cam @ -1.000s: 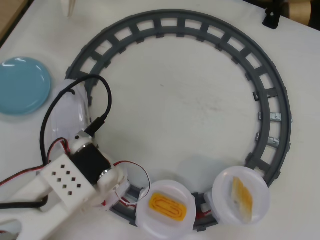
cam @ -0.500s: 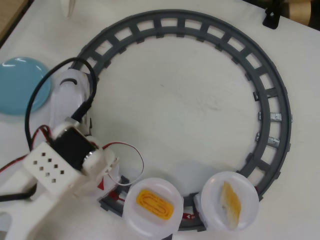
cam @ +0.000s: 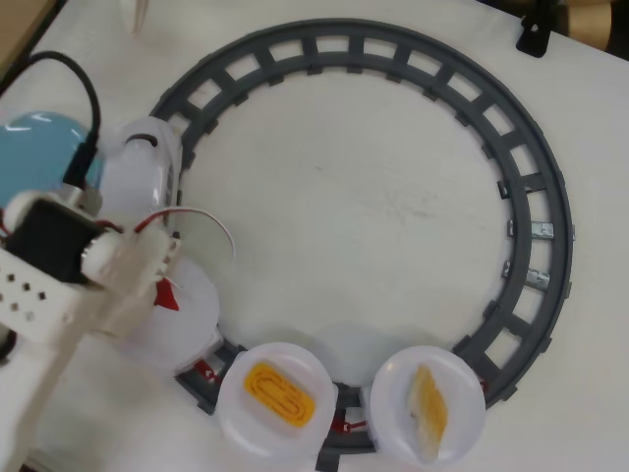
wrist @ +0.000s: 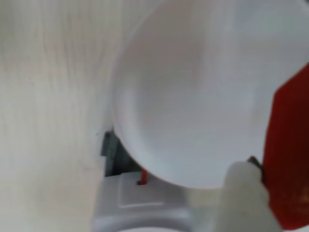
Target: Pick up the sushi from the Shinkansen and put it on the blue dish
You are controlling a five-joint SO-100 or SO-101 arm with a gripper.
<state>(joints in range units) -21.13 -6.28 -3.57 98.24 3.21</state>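
Note:
The white Shinkansen (cam: 143, 169) stands on the left of the track, nose toward the top of the overhead view. The dark-red sushi (cam: 170, 296) is in my grip above the first white plate (cam: 197, 310) behind the nose, mostly hidden under my gripper (cam: 157, 285). In the wrist view the sushi (wrist: 287, 154) is at the right edge over that plate (wrist: 193, 96), with one white fingertip (wrist: 246, 198) against its left side; the other finger is out of view. The blue dish (cam: 37, 147) sits left of the train, partly covered by my arm.
The grey circular track (cam: 531, 197) rings the table's middle. Two more white plates ride on the train's cars at the bottom, one with an orange-yellow ridged piece (cam: 280, 391), one with a pale yellow piece (cam: 428, 398). A black cable (cam: 86, 108) loops over the blue dish.

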